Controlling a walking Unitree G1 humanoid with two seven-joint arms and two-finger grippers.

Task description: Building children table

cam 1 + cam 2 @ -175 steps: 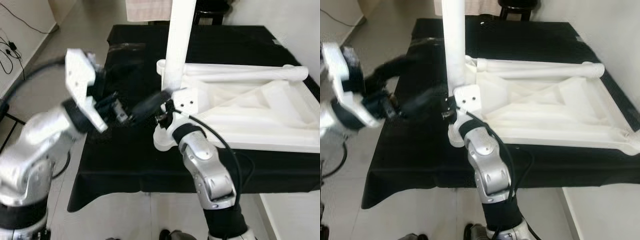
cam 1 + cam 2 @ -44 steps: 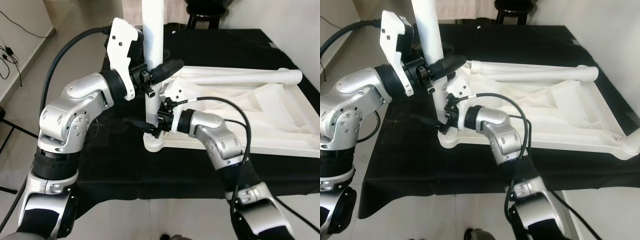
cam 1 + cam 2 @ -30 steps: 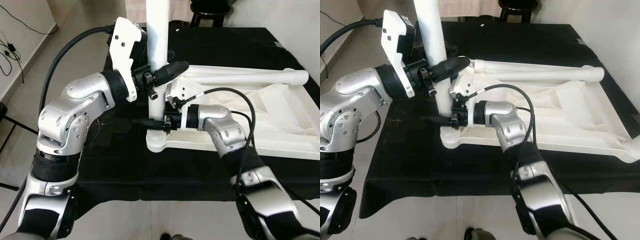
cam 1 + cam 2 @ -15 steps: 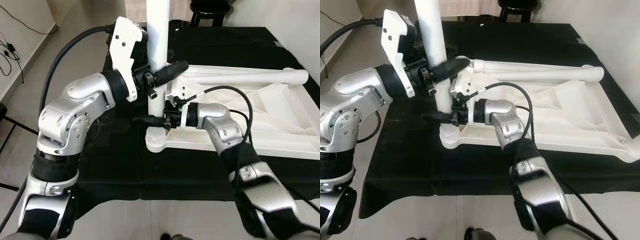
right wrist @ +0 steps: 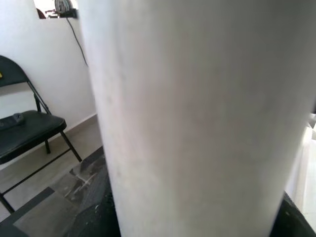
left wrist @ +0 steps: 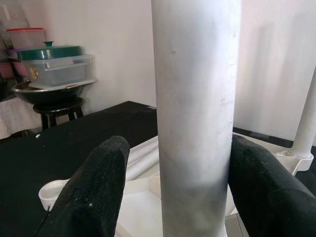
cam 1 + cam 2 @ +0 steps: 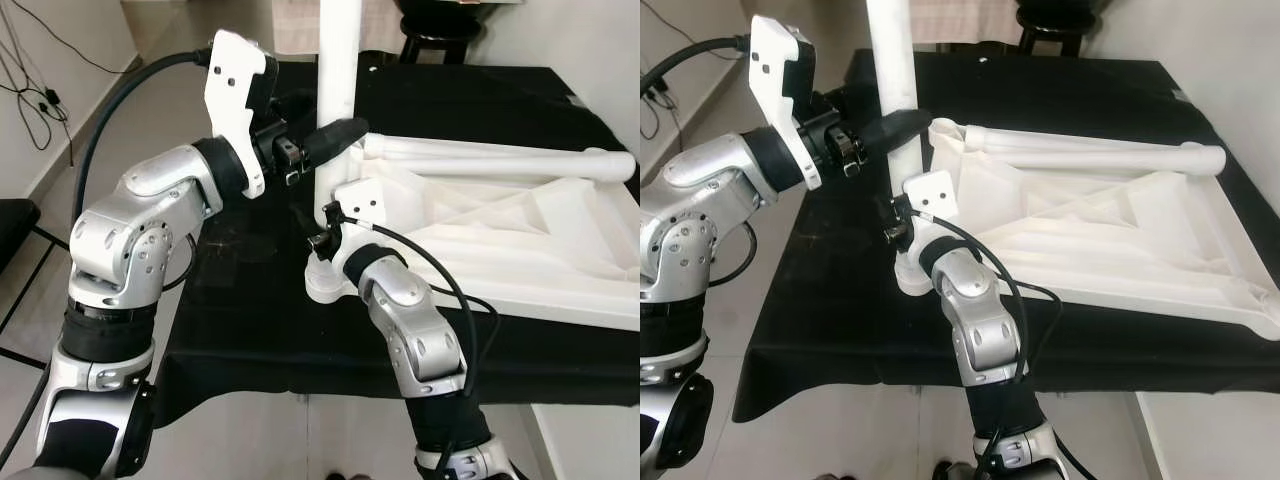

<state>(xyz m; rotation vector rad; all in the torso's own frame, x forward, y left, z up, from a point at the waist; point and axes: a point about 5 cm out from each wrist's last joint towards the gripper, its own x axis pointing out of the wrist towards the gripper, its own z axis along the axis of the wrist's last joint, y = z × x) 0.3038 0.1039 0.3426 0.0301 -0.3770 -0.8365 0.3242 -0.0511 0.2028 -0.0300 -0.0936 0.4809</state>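
- Your landmark is the white table leg (image 7: 338,90), standing upright in the round corner socket (image 7: 325,284) of the upturned white plastic tabletop (image 7: 520,250), which lies on the black cloth (image 7: 240,300) at its near left corner.
- Your left gripper (image 7: 325,140) sits partway up the leg; in the left wrist view one black finger (image 6: 91,190) lies on each side of the leg, with a clear gap on the left, so read it as open around the leg.
- Your right gripper (image 7: 895,222) is low on the leg, just above the socket. Its wrist view is pressed against the leg, with only dark slivers of its fingers showing low on each side, so you cannot tell whether its fingers are apart or together.
- A second leg (image 7: 500,160) lies flat along the far side of the tabletop, well away from the upright one, and another stands at the corner beyond.
- Judged risk: the leg may not be fully seated. If you move away up top too soon, it could lean and pop out.
- If both grippers twist or push unevenly, the leg could bind crooked in the socket, or the light tabletop could slide on the cloth towards the near edge.
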